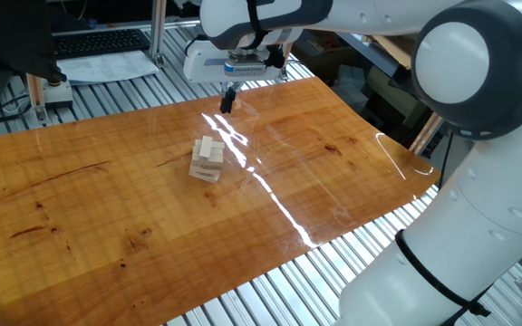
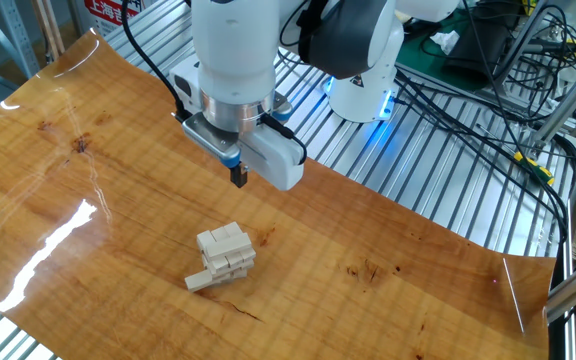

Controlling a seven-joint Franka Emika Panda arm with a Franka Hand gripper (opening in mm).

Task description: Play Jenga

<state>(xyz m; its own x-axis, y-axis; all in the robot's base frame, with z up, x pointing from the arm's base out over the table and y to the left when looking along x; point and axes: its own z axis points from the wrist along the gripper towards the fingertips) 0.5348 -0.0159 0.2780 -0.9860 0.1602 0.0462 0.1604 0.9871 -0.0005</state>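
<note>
The Jenga tower (image 1: 207, 159) is a short stack of pale wooden blocks in crossed layers on the wooden tabletop. In the other fixed view (image 2: 225, 255) one bottom block sticks out toward the lower left. My gripper (image 1: 227, 101) hangs above the table behind the tower, apart from it. It also shows in the other fixed view (image 2: 238, 176). Its dark fingers are together and hold nothing.
The wooden board (image 1: 107, 208) lies on a metal slatted bench (image 2: 428, 190). A keyboard and papers (image 1: 98, 45) sit behind the board's far edge. Cables (image 2: 488, 90) run behind the robot base. The board's right corner curls up (image 1: 406, 154).
</note>
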